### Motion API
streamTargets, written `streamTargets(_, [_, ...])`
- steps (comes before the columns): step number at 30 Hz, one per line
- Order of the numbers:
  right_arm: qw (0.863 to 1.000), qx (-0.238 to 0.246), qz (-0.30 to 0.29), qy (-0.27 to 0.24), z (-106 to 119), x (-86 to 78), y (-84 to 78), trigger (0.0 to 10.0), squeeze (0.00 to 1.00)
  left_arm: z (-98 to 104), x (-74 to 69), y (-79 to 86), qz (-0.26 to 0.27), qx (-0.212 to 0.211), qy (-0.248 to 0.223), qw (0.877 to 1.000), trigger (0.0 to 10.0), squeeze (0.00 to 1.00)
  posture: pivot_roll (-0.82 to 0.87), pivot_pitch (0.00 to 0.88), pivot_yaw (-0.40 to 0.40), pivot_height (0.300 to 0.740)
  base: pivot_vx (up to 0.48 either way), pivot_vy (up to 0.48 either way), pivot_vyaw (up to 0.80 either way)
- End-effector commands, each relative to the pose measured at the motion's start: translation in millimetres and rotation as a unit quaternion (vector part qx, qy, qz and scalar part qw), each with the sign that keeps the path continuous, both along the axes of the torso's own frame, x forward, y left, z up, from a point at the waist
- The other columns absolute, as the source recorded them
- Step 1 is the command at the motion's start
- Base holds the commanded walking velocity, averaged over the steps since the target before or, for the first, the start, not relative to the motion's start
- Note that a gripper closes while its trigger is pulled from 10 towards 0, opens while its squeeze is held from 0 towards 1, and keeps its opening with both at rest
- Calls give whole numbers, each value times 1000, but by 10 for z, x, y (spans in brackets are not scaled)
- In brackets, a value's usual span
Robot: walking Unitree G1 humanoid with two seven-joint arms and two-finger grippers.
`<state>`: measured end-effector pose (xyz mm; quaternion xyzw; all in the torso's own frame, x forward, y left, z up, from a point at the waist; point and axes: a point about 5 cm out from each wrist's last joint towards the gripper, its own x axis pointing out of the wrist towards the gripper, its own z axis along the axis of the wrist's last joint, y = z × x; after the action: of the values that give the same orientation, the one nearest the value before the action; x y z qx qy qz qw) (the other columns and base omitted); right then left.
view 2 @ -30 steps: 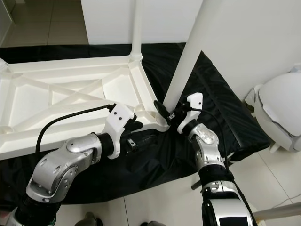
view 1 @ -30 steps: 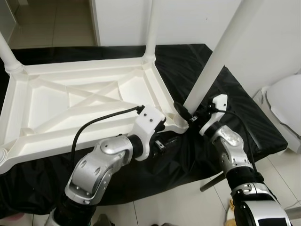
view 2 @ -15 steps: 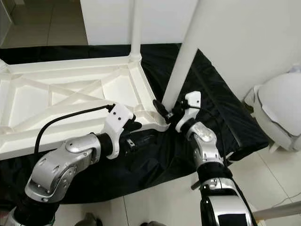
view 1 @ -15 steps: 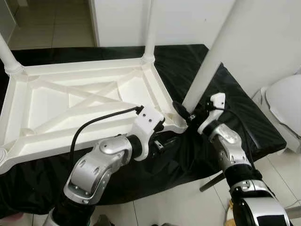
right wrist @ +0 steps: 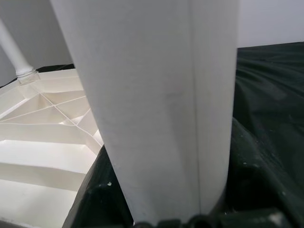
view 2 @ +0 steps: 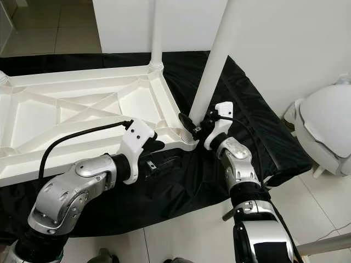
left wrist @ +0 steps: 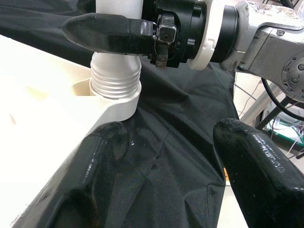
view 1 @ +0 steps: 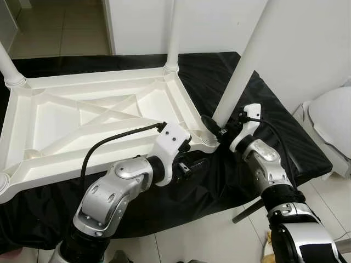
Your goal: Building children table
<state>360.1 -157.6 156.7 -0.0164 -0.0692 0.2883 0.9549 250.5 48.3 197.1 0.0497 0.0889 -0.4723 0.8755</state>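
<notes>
A white plastic children's table (view 1: 82,118) lies upside down on a black cloth (view 1: 285,137). Two legs stand screwed in at its far corners (view 1: 173,38). A third white leg (view 1: 241,66) stands tilted in the near right corner socket (left wrist: 114,102), its threaded end (left wrist: 116,78) still showing above the socket. My right gripper (view 1: 216,129) is shut on this leg just above the thread, one black finger (left wrist: 109,33) lying across it. My left gripper (view 1: 192,163) is open beside the table's near right edge, close below that corner, holding nothing.
The cloth hangs over the near edge onto a pale tiled floor. A white rounded object (view 1: 332,123) stands at the right by the wall. A thin metal rod (view 1: 249,211) shows near my right forearm. A white wall rises behind the table.
The leg in my right gripper has swung closer to upright, its top moving left. The gripper has shifted slightly toward the corner. My left arm has stayed put.
</notes>
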Motion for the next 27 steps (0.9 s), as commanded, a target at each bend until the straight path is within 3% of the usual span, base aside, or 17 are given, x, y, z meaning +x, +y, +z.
streamTargets(1, [994, -23, -29, 107, -504, -136, -66, 10000, 0, 39, -14, -9, 5, -2, -8, 1000, 10000, 0, 16, 103, -63, 740, 0, 0, 0])
streamTargets(14, [992, 6, -99, 75, -390, -126, 177, 10000, 0, 41, -25, -19, 2, -4, -8, 1000, 10000, 0, 14, 104, -64, 740, 0, 0, 0])
streamTargets(16, [989, 28, -127, 67, -326, -112, 286, 10000, 0, 46, -26, -26, 0, -5, -8, 1000, 10000, 0, 14, 102, -64, 740, 0, 0, 0])
streamTargets(19, [987, 35, -145, 66, -306, -104, 324, 10000, 0, 46, -27, -28, 0, -5, -8, 1000, 10000, 0, 16, 102, -66, 740, 0, 0, 0])
streamTargets(22, [977, 58, -190, 71, -265, -98, 508, 10000, 0, 45, -32, -30, -2, -4, -8, 1000, 10000, 0, 18, 99, -65, 740, 0, 0, 0])
streamTargets(27, [972, 60, -214, 75, -261, -92, 545, 10000, 0, 45, -32, -31, -3, -5, -8, 1000, 10000, 0, 19, 98, -66, 740, 0, 0, 0])
